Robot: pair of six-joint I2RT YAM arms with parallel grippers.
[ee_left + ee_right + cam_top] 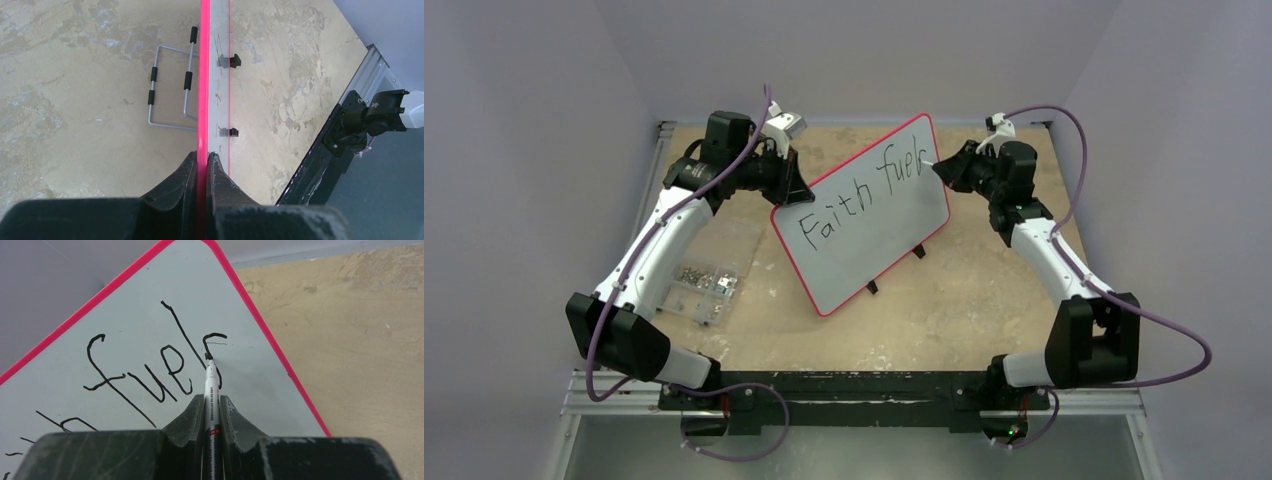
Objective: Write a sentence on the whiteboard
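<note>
Right gripper (212,402): closed tight on a marker (212,390), one finger at each side of the barrel.
Marker: points away from the wrist, its black tip touching the whiteboard (150,295) at a half-drawn curved stroke just after the "l".
Writing (111,381): black, thin and uneven; it reads "Faith fuel", then the unfinished stroke at the marker tip. It runs in one slanted line towards the board's far right corner.
Left gripper (202,160): clamped on the whiteboard's red rim, a finger on each face, at the board's top edge, near its left corner.
Whiteboard: in the middle of the table (75,100), turned slantwise between the two grippers, its written face towards the overhead camera. Whether its lower edge touches the table cannot be told.
Feet (229,61): two small black ones on the board's lower edge.
Wire stand (188,80): grey wire with black sleeves, behind the board in the left wrist view.
Clear box (707,283): holds small metal parts, on the table beside the left arm, apart from the board.
</note>
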